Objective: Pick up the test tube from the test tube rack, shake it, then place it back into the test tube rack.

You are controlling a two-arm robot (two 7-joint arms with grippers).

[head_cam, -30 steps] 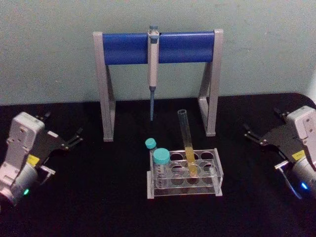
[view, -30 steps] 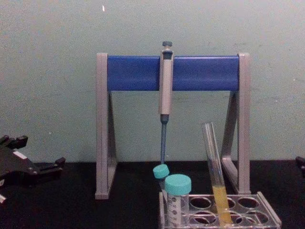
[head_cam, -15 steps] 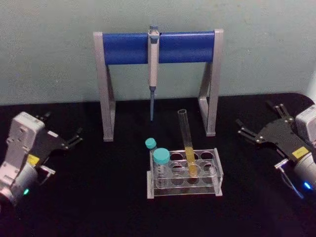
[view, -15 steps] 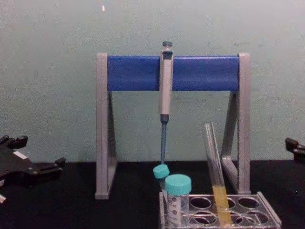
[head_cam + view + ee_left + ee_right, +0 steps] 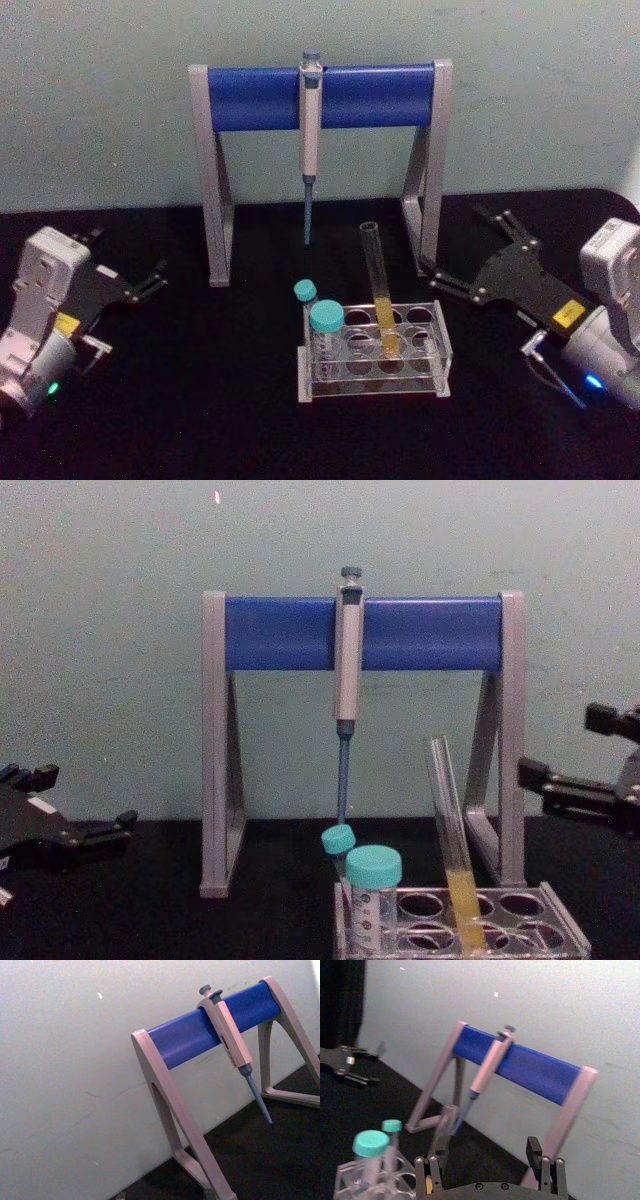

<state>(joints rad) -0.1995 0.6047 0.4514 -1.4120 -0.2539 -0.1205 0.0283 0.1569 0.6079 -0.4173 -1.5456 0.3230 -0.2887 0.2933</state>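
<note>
The test tube [image 5: 378,285] is a long clear tube with yellow liquid at its bottom. It stands slightly tilted in a back-row hole of the clear test tube rack [image 5: 372,386] at table centre. The chest view shows the test tube [image 5: 451,830] rising from the rack [image 5: 563,932]. My right gripper [image 5: 449,239] is open, just right of the tube's upper part and apart from it, fingers pointing toward it. From the right wrist, the tube [image 5: 441,1132] appears blurred beside one finger of the right gripper [image 5: 484,1160]. My left gripper [image 5: 130,252] rests open at the far left.
A grey-legged stand with a blue bar [image 5: 320,96] stands behind the rack with a grey pipette [image 5: 310,140] hanging from it. Its right leg [image 5: 425,215] is close behind my right gripper. Two teal-capped vials [image 5: 326,322] occupy the rack's left end.
My right gripper has swung in from the far right toward the test tube, staying open. The left arm, tube and rack have not moved.
</note>
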